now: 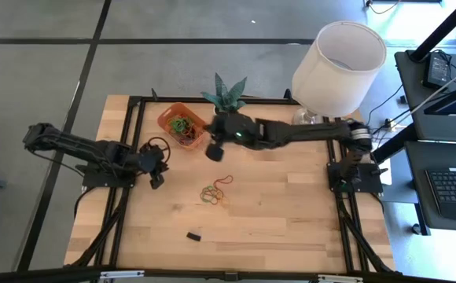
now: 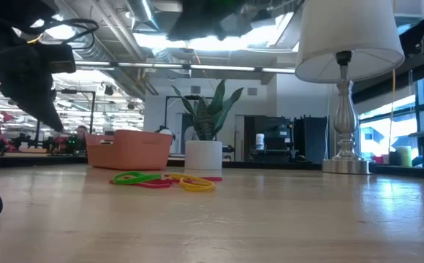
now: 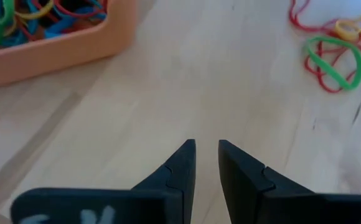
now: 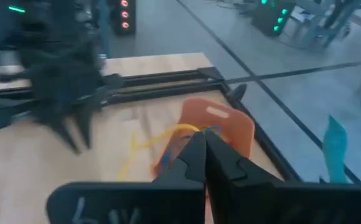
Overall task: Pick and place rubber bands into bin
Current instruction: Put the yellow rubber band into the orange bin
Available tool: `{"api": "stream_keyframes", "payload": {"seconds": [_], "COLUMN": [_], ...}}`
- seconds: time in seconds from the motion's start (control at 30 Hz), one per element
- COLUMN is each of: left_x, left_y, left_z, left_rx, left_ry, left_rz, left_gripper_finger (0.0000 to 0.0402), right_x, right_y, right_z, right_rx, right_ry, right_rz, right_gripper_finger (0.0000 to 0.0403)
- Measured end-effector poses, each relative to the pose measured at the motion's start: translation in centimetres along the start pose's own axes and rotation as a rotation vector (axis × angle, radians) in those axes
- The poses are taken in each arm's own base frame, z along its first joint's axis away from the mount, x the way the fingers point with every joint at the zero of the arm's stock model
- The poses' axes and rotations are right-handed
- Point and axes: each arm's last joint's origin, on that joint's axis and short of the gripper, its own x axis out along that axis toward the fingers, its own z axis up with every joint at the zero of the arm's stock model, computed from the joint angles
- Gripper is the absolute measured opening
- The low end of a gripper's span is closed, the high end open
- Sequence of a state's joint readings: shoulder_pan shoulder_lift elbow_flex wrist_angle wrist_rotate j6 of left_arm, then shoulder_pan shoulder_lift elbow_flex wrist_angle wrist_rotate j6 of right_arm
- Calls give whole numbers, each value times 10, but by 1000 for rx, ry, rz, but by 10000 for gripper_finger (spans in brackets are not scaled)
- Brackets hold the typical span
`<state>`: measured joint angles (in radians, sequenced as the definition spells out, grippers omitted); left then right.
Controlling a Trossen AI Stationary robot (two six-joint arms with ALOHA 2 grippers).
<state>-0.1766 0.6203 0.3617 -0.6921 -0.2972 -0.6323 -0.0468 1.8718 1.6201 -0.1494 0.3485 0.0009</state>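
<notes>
We see many rubber bands [image 1: 183, 126] already in the bin [image 1: 167, 115]. A cluster [image 1: 214, 192] remains mid-frame on the surface [image 1: 291, 204]. Our right claw [image 4: 200, 144] pinches a yellow band [image 4: 144, 142]; the left claw [image 3: 206, 155] is slightly parted, empty.

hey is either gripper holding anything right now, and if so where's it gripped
The right gripper, near the bin, is shut on a yellow rubber band, pinched at one end of its loop; the rest dangles. The left gripper holds nothing.

Wooden table [image 1: 291, 212], dark frame rails along its edges. White-shaded lamp [image 1: 339, 56] on a silvery base at the far right corner. Small spiky plant [image 1: 225, 93] in a white pot [image 2: 203, 158] at the far edge. Small dark object [image 1: 193, 235] near the front, possibly a clip.
</notes>
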Motion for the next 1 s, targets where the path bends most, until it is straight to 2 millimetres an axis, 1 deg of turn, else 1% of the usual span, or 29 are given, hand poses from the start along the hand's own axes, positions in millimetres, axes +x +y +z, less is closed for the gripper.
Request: {"api": "stream_keyframes", "payload": {"seconds": [0.1, 0.23, 0.3, 0.4, 0.47, 0.57, 0.63, 0.8, 1.0], "left_x": [0, 0, 0, 0, 0, 0, 0, 0, 0], "left_y": [1, 0, 0, 0, 0, 0, 0, 0, 0], "left_z": [3, 5, 5, 5, 5, 5, 5, 5, 5], "left_rx": [-18, -32, -32, -31, -31, -30, -30, -8, 7], "left_ry": [-29, -53, -54, -54, -53, -51, -51, -51, -52], "left_rz": [9, 8, 9, 8, 6, 4, 4, 4, 6], "left_gripper_finger": [64, 61, 61, 63, 63, 60, 59, 59, 58], "right_x": [34, 73, 91, 115, 126, 135, 135, 135, 131], "right_y": [-6, -16, -19, -21, -20, -18, -18, -19, -20], "right_z": [3, 2, -2, -15, -24, -35, -39, -40, -38], "right_rx": [2, 15, 4, -5, -10, -9, 10, 53, 49], "right_ry": [2, 11, 16, 54, 79, 106, 128, 129, 145], "right_rz": [-33, -71, -85, -98, -98, -99, -101, -105, -105], "right_gripper_finger": [0, 0, 0, 4, 9, 20, 29, 59, 90]}}
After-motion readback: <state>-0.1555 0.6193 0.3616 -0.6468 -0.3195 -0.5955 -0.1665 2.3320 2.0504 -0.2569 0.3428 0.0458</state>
